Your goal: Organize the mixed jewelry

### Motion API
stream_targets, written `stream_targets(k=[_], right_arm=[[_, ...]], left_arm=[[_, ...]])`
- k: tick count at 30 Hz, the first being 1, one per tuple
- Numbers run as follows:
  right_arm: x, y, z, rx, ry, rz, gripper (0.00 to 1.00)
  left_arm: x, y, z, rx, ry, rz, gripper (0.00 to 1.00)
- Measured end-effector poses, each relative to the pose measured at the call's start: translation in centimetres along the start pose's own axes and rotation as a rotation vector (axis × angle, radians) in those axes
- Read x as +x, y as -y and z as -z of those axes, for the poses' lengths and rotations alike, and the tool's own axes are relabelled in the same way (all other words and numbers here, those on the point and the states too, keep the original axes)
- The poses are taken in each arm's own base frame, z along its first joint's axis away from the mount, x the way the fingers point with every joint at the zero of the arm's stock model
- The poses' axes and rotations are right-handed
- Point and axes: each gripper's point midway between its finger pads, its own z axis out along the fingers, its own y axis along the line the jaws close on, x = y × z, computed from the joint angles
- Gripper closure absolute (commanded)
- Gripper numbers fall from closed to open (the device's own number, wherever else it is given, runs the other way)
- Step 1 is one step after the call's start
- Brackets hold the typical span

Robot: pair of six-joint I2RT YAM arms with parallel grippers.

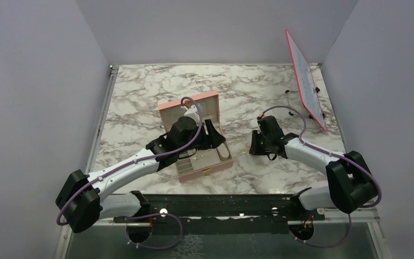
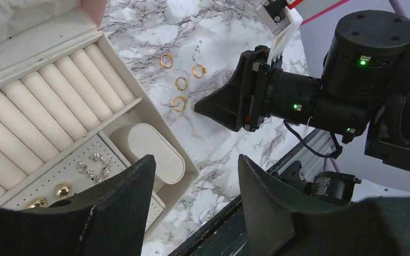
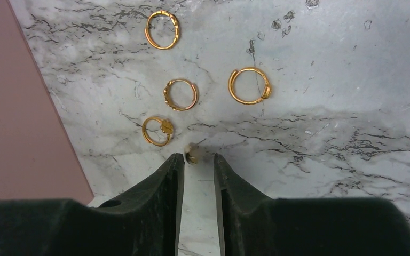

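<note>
Several gold rings (image 3: 181, 94) lie loose on the marble just right of the pink jewelry box (image 1: 205, 171). A tiny gold stud-like piece (image 3: 193, 153) rests on the marble right at the tips of my right gripper (image 3: 198, 158), whose jaws stand narrowly open and do not pinch it. The same rings (image 2: 181, 83) show in the left wrist view, beside the right gripper's black fingers (image 2: 229, 104). My left gripper (image 2: 195, 165) hovers open and empty over the box's near corner. Inside the box (image 2: 139, 109) sit a sparkly earring (image 2: 93, 166) and small gold pieces (image 2: 62, 190).
The box's pink side wall (image 3: 16, 106) stands close to the left of the rings. Its cream ring rolls (image 2: 58, 101) fill one compartment. A red-edged board (image 1: 304, 81) leans against the right wall. The black base rail (image 1: 221, 205) runs along the table's near edge.
</note>
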Motion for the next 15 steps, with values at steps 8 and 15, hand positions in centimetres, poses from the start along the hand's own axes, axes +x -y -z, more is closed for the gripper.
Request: stream_targets(k=[8, 15], right_arm=[[0.42, 0.11, -0.32, 0.002, -0.02, 0.011, 0.65], [0.37, -0.15, -0.32, -0.013, -0.024, 0.022, 0.62]], left_arm=[[0.2, -0.21, -0.11, -0.006, -0.006, 0.002, 0.41], [0.25, -0.27, -0.16, -0.008, -0.007, 0.002, 0.41]])
